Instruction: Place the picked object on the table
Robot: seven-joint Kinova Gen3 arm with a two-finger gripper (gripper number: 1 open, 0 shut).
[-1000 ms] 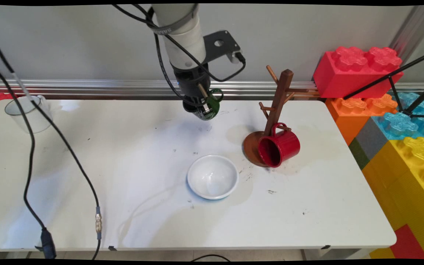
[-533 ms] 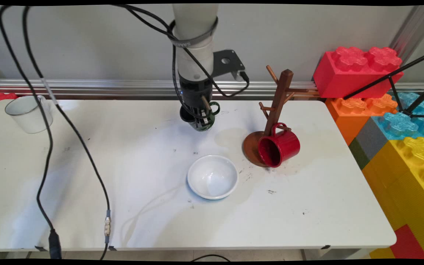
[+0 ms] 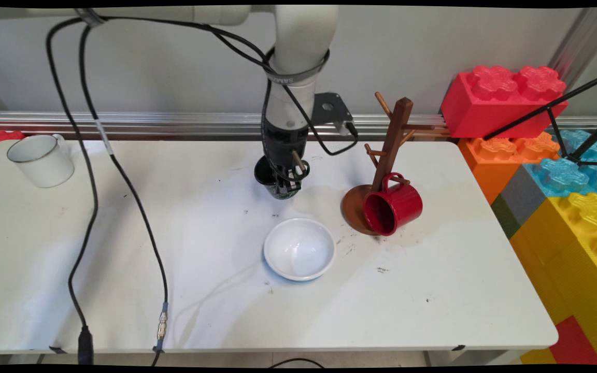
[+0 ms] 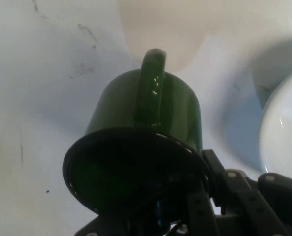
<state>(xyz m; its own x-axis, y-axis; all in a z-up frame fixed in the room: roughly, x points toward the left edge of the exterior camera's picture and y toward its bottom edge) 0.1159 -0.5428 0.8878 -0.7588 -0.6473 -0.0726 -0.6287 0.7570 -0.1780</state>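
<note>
Black two-finger gripper (image 3: 287, 187) clamped on rim of glossy dark green enamel mug (image 4: 146, 147), held low over white table (image 3: 122, 248) near its far middle; shallow white ceramic bowl (image 3: 299, 248) just in front; red enamel mug (image 3: 393, 206) hung on brown wooden mug tree (image 3: 392, 150) to the right; white enamel mug (image 3: 40, 160) well apart at far left corner.

The gripper's (image 3: 287, 187) fingertips vanish behind the green mug (image 4: 150, 142), which its linkage largely hides in the main view's centre. At the hand view's right edge, the white bowl (image 4: 283, 132) is cut off.
</note>
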